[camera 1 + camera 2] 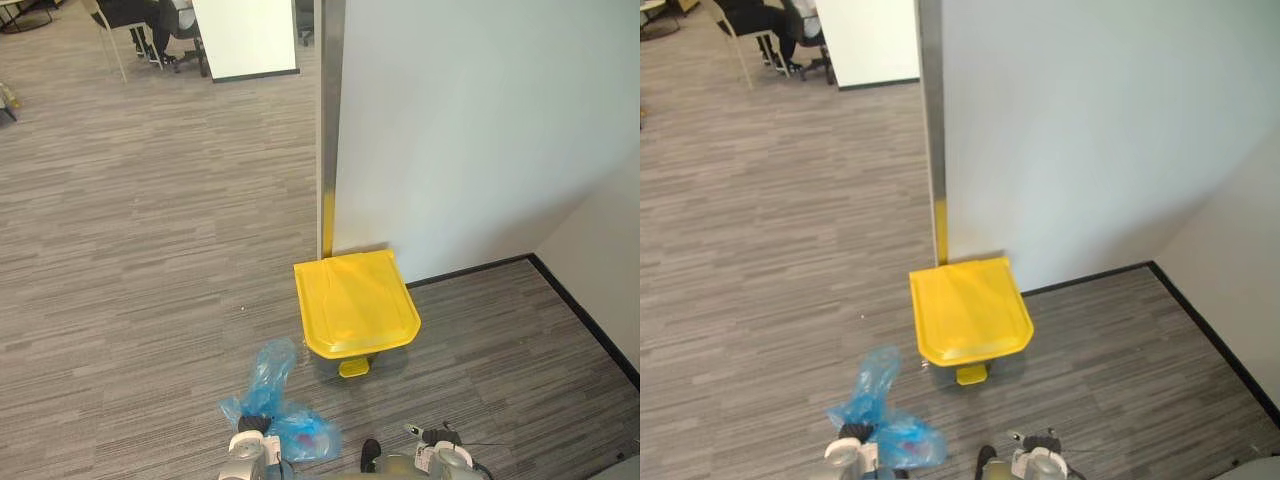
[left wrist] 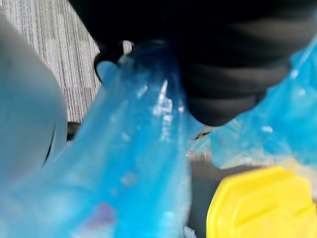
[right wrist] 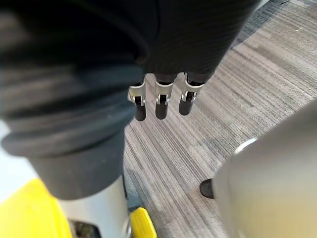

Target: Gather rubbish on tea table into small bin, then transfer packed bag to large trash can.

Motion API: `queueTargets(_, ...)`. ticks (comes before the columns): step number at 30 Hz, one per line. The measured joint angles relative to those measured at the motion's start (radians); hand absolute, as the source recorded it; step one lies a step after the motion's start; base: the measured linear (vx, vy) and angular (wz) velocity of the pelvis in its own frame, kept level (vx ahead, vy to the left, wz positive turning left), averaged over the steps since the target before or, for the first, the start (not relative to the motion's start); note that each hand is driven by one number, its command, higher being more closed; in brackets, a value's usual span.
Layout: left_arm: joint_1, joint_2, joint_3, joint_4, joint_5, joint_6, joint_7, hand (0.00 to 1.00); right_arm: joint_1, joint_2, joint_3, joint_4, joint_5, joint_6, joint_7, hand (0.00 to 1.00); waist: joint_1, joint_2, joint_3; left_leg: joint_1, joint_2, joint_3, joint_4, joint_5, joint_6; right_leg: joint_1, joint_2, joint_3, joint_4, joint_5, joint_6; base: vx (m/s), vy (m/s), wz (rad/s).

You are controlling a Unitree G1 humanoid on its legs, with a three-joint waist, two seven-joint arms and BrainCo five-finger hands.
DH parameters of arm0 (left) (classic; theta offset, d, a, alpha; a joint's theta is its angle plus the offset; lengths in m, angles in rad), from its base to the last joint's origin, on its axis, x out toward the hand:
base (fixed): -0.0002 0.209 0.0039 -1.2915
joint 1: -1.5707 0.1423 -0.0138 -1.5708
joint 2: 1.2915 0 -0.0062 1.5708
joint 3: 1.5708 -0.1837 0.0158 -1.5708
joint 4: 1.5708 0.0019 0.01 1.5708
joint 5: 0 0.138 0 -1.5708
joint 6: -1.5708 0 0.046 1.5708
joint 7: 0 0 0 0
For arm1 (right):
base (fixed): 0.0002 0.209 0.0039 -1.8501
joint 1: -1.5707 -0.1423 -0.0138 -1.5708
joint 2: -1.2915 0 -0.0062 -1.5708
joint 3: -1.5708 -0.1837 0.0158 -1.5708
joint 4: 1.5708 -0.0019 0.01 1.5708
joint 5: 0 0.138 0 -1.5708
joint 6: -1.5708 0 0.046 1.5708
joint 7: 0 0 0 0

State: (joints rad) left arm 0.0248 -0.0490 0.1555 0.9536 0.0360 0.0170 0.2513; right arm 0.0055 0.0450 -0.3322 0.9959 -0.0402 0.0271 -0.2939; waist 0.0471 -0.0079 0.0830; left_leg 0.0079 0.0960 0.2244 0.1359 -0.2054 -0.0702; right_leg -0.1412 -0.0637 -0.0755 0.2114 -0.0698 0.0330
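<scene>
A: Left wrist view: left hand [image 2: 233, 59] clamped on blue bag [image 2: 138, 163]; reddish blur inside, maybe rubbish.
B: Right hand [image 3: 159, 101] straight-fingered, empty; its wrist view catches the pedal [image 3: 143, 223].
A: Ahead, yellow-lidded trash can [image 1: 357, 303] against wall [image 1: 480, 130], shut. Far off, seated person [image 1: 135, 12].

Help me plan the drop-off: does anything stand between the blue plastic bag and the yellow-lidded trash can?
Yes. The flat yellow lid is shut over the grey trash can, ahead of the blue plastic bag gripped in the left hand. The yellow pedal at its base faces the robot. Nothing else visible lies between them.
</scene>
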Motion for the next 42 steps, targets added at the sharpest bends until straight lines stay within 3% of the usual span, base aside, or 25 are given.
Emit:
queueTargets(4, 0.000, 0.004, -0.001, 0.014, 0.001, -0.001, 0.002, 1.00, 0.015, -0.003, -0.020, 0.002, 0.001, -0.001, 0.000, 0.00, 0.002, -0.001, -0.013, 0.028, -0.012, 0.008, -0.099, 0.043, -0.008, 0.040, 0.010, 0.009, -0.135, 0.063, 0.001, 0.05, 0.023, -0.09)
queueTargets(9, -0.010, 0.016, -0.017, 0.050, 0.001, -0.001, 0.002, 1.00, 0.017, -0.020, -0.058, 0.018, 0.001, -0.001, -0.001, 0.00, -0.005, 0.031, -0.014, 0.055, -0.016, -0.019, -0.122, 0.109, 0.000, 0.065, 0.031, 0.024, -0.171, 0.095, -0.003, 0.15, 0.029, -0.10)
queueTargets(15, -0.010, 0.036, 0.008, 0.060, 0.001, -0.001, 0.001, 1.00, -0.008, -0.018, -0.068, 0.047, 0.001, -0.002, 0.000, 0.00, 0.000, 0.010, 0.003, 0.095, -0.024, 0.005, -0.122, 0.099, 0.004, 0.102, 0.035, 0.060, -0.201, 0.095, -0.002, 0.09, 0.026, -0.18)
queueTargets(17, -0.011, 0.034, 0.015, 0.059, 0.001, -0.002, 0.001, 1.00, -0.008, -0.016, -0.066, 0.045, 0.001, -0.002, -0.001, 0.00, 0.003, 0.007, 0.005, 0.097, -0.023, 0.014, -0.111, 0.078, 0.010, 0.098, 0.032, 0.065, -0.189, 0.091, 0.003, 0.01, 0.045, -0.17)
queueTargets(19, -0.013, 0.032, 0.015, 0.051, 0.001, -0.002, 0.000, 1.00, -0.010, -0.017, -0.052, 0.038, 0.002, -0.002, 0.000, 0.00, 0.003, 0.005, 0.020, 0.092, -0.022, 0.014, -0.065, 0.032, 0.019, 0.064, 0.024, 0.067, -0.088, 0.038, 0.014, -0.03, 0.053, -0.11)
queueTargets(21, -0.022, 0.033, 0.015, 0.028, 0.001, -0.003, 0.000, 1.00, -0.005, -0.016, -0.037, 0.011, 0.003, -0.003, -0.001, 0.00, -0.003, -0.014, 0.044, 0.067, -0.029, 0.002, 0.039, -0.045, 0.040, -0.001, -0.009, 0.060, 0.122, -0.050, 0.039, -0.10, 0.027, 0.12)
queueTargets(22, -0.025, 0.032, 0.016, 0.026, 0.001, -0.003, 0.001, 1.00, -0.002, -0.016, -0.036, 0.000, 0.003, -0.003, 0.000, 0.00, -0.003, -0.015, 0.049, 0.062, -0.030, -0.005, 0.064, -0.065, 0.040, -0.022, -0.015, 0.054, 0.179, -0.057, 0.040, -0.09, 0.050, 0.13)
queueTargets(24, -0.031, 0.035, 0.030, 0.028, 0.001, -0.002, 0.002, 1.00, -0.007, -0.020, -0.038, -0.007, 0.008, -0.008, 0.000, 0.00, -0.007, -0.015, 0.077, 0.098, -0.027, -0.015, 0.130, -0.112, 0.062, -0.161, -0.035, 0.024, 0.468, -0.086, 0.026, -0.01, 0.060, 0.04)
queueTargets(26, -0.030, 0.046, 0.032, 0.038, 0.002, -0.002, 0.003, 1.00, -0.007, -0.017, -0.036, -0.024, 0.011, -0.009, -0.001, 0.00, -0.007, -0.018, 0.079, 0.123, -0.016, -0.013, 0.155, -0.145, 0.056, -0.213, -0.036, -0.012, 0.458, -0.094, 0.018, 0.13, 0.015, -0.03)
queueTargets(29, -0.036, 0.052, 0.034, 0.039, 0.003, -0.002, 0.002, 1.00, -0.024, -0.011, -0.039, -0.037, 0.011, -0.012, -0.001, 0.00, -0.009, -0.025, 0.100, 0.155, -0.005, 0.001, 0.197, -0.194, 0.044, -0.276, -0.018, -0.038, 0.263, -0.028, 0.027, 0.21, -0.059, 0.02)
queueTargets(31, -0.039, 0.052, 0.052, 0.039, 0.006, -0.003, 0.001, 1.00, -0.030, -0.007, -0.039, -0.035, 0.010, -0.009, -0.005, 0.00, -0.007, -0.036, 0.108, 0.170, -0.012, -0.002, 0.237, -0.240, 0.009, -0.265, -0.012, -0.054, 0.159, -0.015, 0.062, 0.36, -0.130, 0.12)
queueTargets(32, -0.061, 0.046, 0.062, 0.047, 0.012, -0.003, 0.002, 1.00, -0.036, -0.007, -0.051, -0.033, 0.010, -0.011, -0.009, 0.00, -0.005, -0.033, 0.128, 0.196, -0.012, -0.016, 0.260, -0.269, -0.013, -0.251, -0.019, -0.059, 0.176, 0.037, 0.066, 0.43, -0.142, 0.14)
queueTargets(33, -0.079, 0.038, 0.063, 0.052, 0.013, -0.004, 0.001, 1.00, -0.058, -0.015, -0.058, -0.033, 0.008, -0.010, -0.013, 0.00, -0.002, -0.002, 0.149, 0.199, 0.005, -0.024, 0.264, -0.268, -0.014, -0.251, -0.010, -0.071, 0.205, 0.010, 0.069, 0.33, -0.101, 0.18)
queueTargets(34, -0.092, 0.028, 0.062, 0.051, 0.017, -0.004, 0.001, 1.00, -0.068, -0.021, -0.065, -0.034, 0.008, -0.011, -0.015, 0.00, -0.006, 0.010, 0.160, 0.200, 0.009, -0.033, 0.262, -0.265, -0.009, -0.252, -0.007, -0.076, 0.217, -0.002, 0.067, 0.26, -0.095, 0.33)
queueTargets(36, -0.112, 0.014, 0.062, 0.050, 0.023, -0.007, 0.000, 1.00, -0.075, -0.021, -0.078, -0.034, 0.009, -0.011, -0.020, 0.00, -0.006, 0.013, 0.173, 0.200, 0.012, -0.055, 0.271, -0.253, 0.011, -0.251, -0.008, -0.079, 0.249, -0.011, 0.054, 0.36, 0.174, 0.47)
queueTargets(37, -0.100, -0.012, 0.050, 0.042, 0.042, -0.011, -0.018, 1.00, -0.027, -0.025, -0.106, -0.026, 0.007, 0.001, -0.029, 0.00, 0.002, 0.028, 0.095, -0.024, 0.044, -0.077, 0.462, -0.273, 0.013, -0.207, -0.085, -0.041, 0.168, 0.046, 0.048, 0.41, 0.524, 0.21)
queueTargets(38, -0.081, 0.000, 0.052, 0.033, 0.042, -0.011, -0.012, 1.00, -0.041, -0.029, -0.104, -0.023, 0.005, 0.005, -0.029, 0.00, 0.025, 0.018, 0.097, -0.002, 0.026, -0.067, 0.445, -0.301, 0.011, -0.213, -0.081, -0.014, 0.166, 0.044, 0.054, 0.30, 0.639, 0.07)
queueTargets(42, -0.062, 0.036, 0.055, 0.039, 0.042, -0.004, -0.011, 1.00, -0.053, 0.012, -0.087, -0.019, 0.003, 0.004, -0.027, 0.00, 0.029, -0.007, 0.080, -0.030, 0.009, -0.078, 0.450, -0.301, 0.012, -0.208, -0.059, 0.035, 0.145, 0.048, 0.050, -0.10, 0.100, -0.02)
